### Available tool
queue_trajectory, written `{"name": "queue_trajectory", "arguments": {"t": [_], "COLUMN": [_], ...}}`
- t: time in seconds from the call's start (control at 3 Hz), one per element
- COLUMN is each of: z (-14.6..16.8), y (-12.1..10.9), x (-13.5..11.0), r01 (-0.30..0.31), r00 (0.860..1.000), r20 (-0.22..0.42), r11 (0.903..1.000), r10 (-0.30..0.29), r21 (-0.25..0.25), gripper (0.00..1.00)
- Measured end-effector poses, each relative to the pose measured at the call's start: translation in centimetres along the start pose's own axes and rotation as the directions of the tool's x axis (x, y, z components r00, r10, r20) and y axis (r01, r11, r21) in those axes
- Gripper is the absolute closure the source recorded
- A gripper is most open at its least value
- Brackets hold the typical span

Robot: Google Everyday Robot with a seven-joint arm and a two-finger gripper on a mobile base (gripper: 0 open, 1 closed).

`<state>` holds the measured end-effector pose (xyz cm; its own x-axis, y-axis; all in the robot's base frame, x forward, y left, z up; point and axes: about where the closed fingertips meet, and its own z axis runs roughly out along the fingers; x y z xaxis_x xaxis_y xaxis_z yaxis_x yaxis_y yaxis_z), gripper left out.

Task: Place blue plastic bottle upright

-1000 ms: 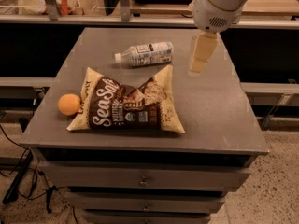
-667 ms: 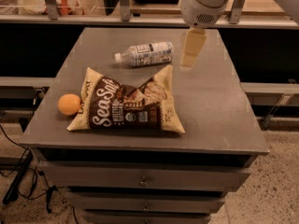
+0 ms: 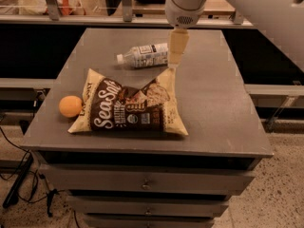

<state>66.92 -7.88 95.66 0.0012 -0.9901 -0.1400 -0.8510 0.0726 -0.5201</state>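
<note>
The blue plastic bottle (image 3: 144, 55) lies on its side on the grey table (image 3: 213, 99), white cap pointing left, pale printed label around its middle. My gripper (image 3: 177, 48) hangs from the white arm at the top of the view, its cream fingers pointing down right at the bottle's base end, well above the table. It holds nothing that I can see.
A brown and cream Sea Salt chip bag (image 3: 133, 104) lies flat in front of the bottle, its top right corner just below the gripper in the view. An orange ball (image 3: 70, 106) sits at the bag's left. Drawers (image 3: 145, 184) are under the table. Shelving runs behind.
The arm and gripper have moved left, from right of the bottle to right at its base end. The bottle, bag and ball have not moved.
</note>
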Motion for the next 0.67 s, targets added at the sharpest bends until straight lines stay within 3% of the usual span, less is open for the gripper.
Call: {"name": "queue_trajectory", "arguments": {"t": [0.67], "z": [2.1], "y": [-2.0], "x": [-2.7], "r01": [0.087], "r00": [0.996], "r20": [0.023], "r11": [0.9958], "r10": [-0.088], "r21": [0.030], "gripper": [0.00]}}
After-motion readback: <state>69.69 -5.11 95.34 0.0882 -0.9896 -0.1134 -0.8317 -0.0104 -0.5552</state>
